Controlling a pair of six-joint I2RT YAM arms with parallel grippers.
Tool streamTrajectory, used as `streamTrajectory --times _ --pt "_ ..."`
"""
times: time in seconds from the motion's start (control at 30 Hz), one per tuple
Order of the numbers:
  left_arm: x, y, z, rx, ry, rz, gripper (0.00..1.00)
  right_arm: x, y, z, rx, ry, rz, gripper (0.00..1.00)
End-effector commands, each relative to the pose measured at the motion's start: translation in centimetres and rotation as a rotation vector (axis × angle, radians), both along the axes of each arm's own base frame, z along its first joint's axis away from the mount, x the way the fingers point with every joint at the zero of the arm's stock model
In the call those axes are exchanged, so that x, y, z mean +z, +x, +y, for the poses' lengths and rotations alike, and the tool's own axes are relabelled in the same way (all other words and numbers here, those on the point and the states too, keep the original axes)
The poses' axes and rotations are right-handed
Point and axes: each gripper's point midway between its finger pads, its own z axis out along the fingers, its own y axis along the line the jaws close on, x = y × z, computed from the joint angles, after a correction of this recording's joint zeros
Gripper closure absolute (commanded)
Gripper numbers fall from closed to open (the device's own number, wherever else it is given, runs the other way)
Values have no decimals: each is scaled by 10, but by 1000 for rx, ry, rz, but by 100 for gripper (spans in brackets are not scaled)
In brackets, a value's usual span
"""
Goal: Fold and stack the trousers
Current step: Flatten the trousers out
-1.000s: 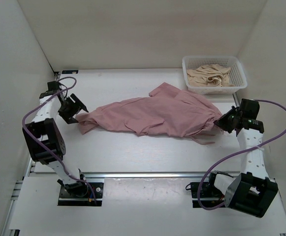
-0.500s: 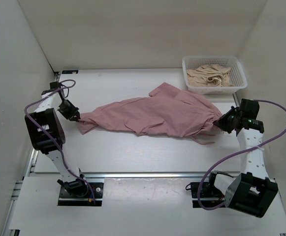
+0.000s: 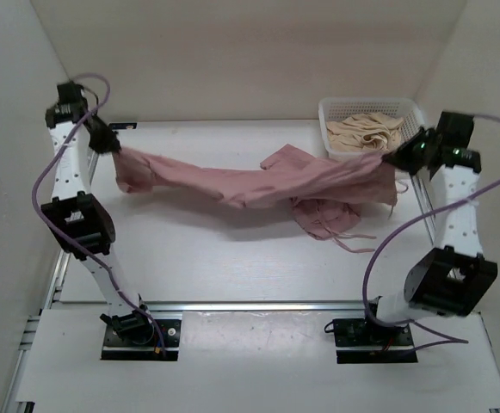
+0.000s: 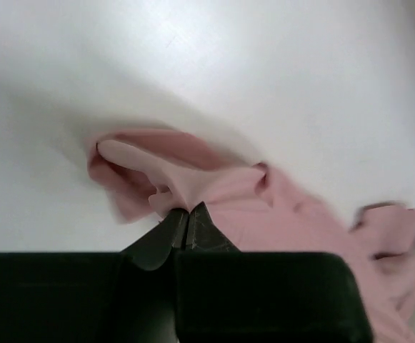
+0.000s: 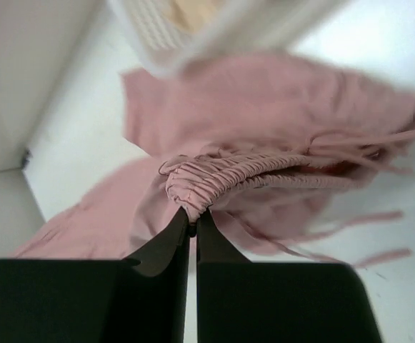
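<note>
The left jaws are squeezed tight on one end of the trousers (image 3: 232, 182), high up by the left wall. The right jaws are squeezed tight on the bunchy waistband (image 5: 221, 177) at the other end. The pink trousers hang between them, sagging in the middle over the tabletop (image 3: 189, 258). Some cloth and strings (image 3: 340, 231) droop down near the right side. A white basket (image 3: 422, 142) with tan cloth (image 3: 366, 131) sits just behind.

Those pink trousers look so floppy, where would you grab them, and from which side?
By the two ends, each from its outer side: the gathered waistband, a thick ridge, where the right gripper pinches it, and the leg end in the left gripper. Held so, the trousers hang stretched lengthwise rather than bunched.
</note>
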Motion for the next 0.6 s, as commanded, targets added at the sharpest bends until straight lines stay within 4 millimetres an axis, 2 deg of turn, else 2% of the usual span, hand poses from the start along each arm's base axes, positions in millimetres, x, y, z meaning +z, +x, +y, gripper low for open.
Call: streamTrajectory --times 0.0,0.03,0.07,0.1,0.13,0.17,0.2,0.27,0.3,0.33,0.37,0.4,0.43,0.47,0.5,0.53,0.57 --pt "171 21 -3 8 70 -389 90 129 50 -4 15 -27 -318 100" --pt "183 18 -4 8 71 -394 90 146 55 -7 -4 -32 -345 100" --pt "213 14 -5 7 91 -470 90 167 54 -9 -13 -50 -388 100" --pt "250 1 -2 24 88 -570 90 197 52 -14 -34 -66 -453 100" --pt "268 -1 -1 16 93 -642 90 204 48 -13 -34 -68 -459 100" --pt "275 -5 -2 15 72 -671 90 209 46 -16 -43 -71 -463 100" --pt "254 -6 -2 8 39 -625 90 216 36 -13 -43 -75 -477 100" --pt "259 -21 -5 14 50 -639 90 197 27 -13 -55 -70 -432 100" --pt "249 -24 -1 10 78 -611 90 195 12 -12 -74 -83 -434 100" --pt "220 -25 1 14 75 -535 89 151 6 -17 -97 -70 -335 100" --pt "211 -31 3 21 90 -506 83 130 -4 -17 -113 -69 -284 100" --pt "195 -34 6 27 98 -464 71 123 -24 -15 -142 -70 -282 100" --pt "158 -40 16 44 116 -362 49 101 -35 -16 -161 -75 -241 100" --pt "139 -48 17 48 120 -302 3 41 -51 -18 -189 -73 -107 100" --pt "125 -56 19 51 135 -258 0 28 -72 -14 -212 -72 -92 100" --pt "104 -62 25 64 154 -196 0 5 -86 -14 -233 -70 -39 100" --pt "73 -74 23 57 144 -116 0 -39 -107 -11 -252 -60 70 100"
